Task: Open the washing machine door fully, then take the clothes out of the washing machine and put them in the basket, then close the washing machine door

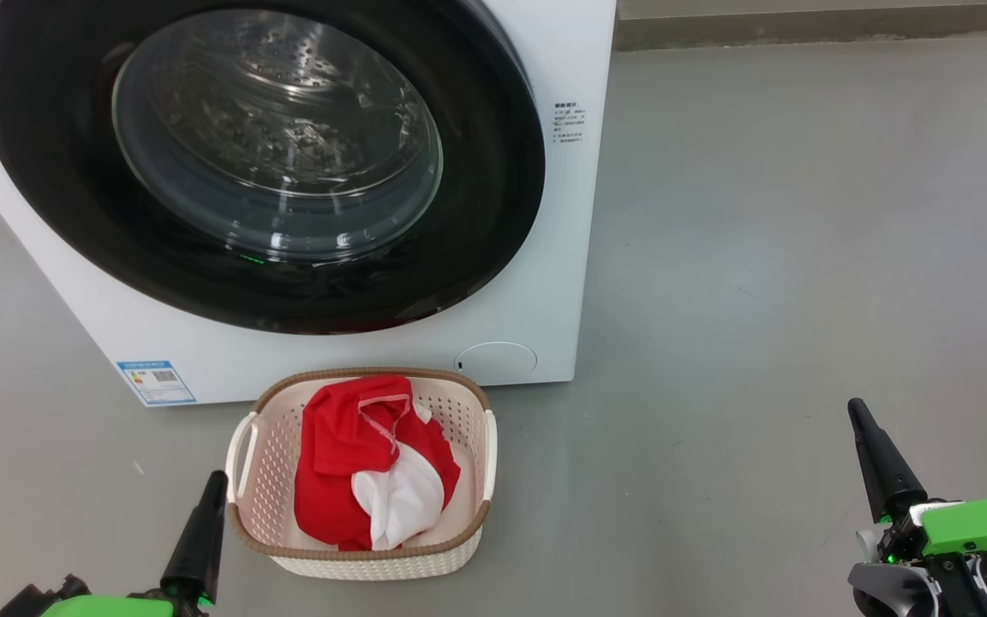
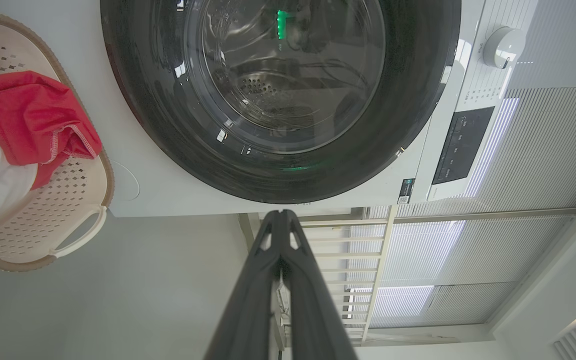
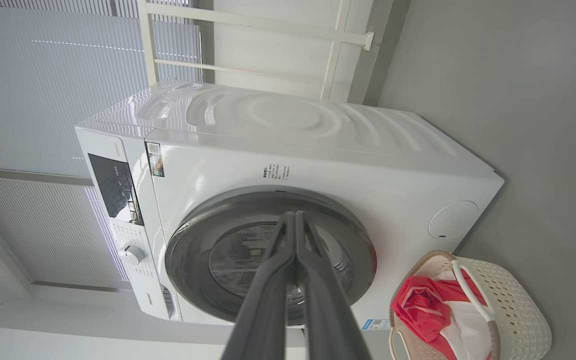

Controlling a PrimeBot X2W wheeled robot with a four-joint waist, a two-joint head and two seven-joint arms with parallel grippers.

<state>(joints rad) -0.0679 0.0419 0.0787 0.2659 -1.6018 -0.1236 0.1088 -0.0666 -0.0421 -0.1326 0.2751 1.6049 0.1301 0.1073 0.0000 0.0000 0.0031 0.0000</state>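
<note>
Clothes (image 1: 348, 454) sit in the basket (image 1: 373, 566), just before the washing machine (image 1: 566, 257), and the washing machine door (image 1: 493, 171) looks shut. Our left gripper (image 1: 218, 476) and right gripper (image 1: 855, 405) are pinched closed, empty. We judge the task done; next, we need only stay clear.

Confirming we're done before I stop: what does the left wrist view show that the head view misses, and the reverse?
Left wrist view adds the control panel and white knob of the washing machine, plus slatted blinds behind. Head view adds the right gripper, shut, and the blue label at the machine's lower corner. Both share the closed washing machine door, the basket holding the red and white clothes, and the shut left gripper.
</note>
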